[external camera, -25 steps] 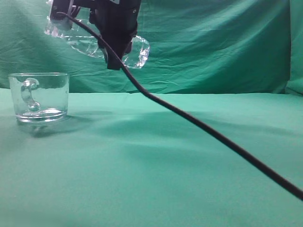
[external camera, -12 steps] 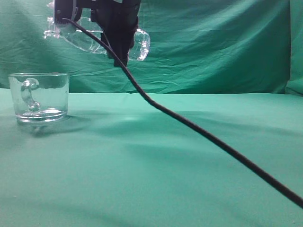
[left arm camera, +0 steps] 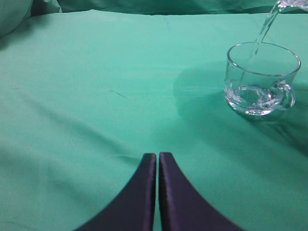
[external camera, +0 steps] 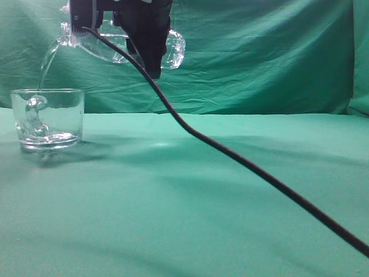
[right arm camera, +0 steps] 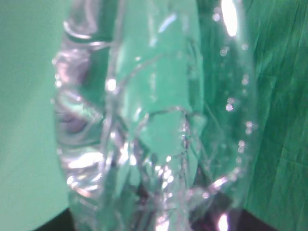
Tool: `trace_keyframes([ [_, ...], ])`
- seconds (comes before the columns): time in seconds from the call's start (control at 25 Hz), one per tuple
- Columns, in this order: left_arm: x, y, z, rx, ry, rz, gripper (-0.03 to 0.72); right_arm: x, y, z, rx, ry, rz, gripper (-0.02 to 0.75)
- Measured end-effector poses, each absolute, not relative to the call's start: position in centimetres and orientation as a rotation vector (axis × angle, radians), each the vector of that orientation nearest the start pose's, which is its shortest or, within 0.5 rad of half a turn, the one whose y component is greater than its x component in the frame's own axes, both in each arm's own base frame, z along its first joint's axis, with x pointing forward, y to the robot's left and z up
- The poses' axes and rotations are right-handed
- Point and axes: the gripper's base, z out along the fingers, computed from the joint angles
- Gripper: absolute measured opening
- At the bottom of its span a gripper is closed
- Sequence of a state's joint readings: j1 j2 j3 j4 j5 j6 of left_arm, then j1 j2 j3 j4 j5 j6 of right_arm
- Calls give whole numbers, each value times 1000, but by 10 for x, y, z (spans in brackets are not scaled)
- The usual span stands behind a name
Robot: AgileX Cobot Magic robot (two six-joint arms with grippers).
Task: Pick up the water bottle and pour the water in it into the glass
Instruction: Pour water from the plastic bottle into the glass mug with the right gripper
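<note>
My right gripper (external camera: 151,55) is shut on the water bottle (external camera: 173,51) and holds it nearly level high at the upper left, neck pointing left. The bottle fills the right wrist view (right arm camera: 154,120). A thin stream of water (external camera: 46,66) runs from its mouth down into the glass (external camera: 49,118), which stands upright on the green cloth below. In the left wrist view the stream (left arm camera: 262,31) falls into the glass (left arm camera: 262,79), whose handle faces the right; a little water lies in its base. My left gripper (left arm camera: 158,159) is shut and empty, low over the cloth, well short of the glass.
A black cable (external camera: 259,167) hangs from the right arm and slants across the middle down to the lower right. Green cloth (external camera: 190,190) covers the table and a green curtain (external camera: 259,52) hangs behind.
The bottle's base has risen and its neck has tipped down to the left. Water now streams into the glass, where none fell before.
</note>
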State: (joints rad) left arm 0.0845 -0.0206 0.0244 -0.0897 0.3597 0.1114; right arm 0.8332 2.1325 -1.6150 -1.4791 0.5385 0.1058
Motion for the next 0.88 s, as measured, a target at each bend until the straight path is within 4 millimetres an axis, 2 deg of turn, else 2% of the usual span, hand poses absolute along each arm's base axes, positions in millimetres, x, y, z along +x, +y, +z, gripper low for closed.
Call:
trace_keyframes([
  [0.88,52,2,174,-31,1846,49,0,365,330,223,-1688,1216,-922,303],
])
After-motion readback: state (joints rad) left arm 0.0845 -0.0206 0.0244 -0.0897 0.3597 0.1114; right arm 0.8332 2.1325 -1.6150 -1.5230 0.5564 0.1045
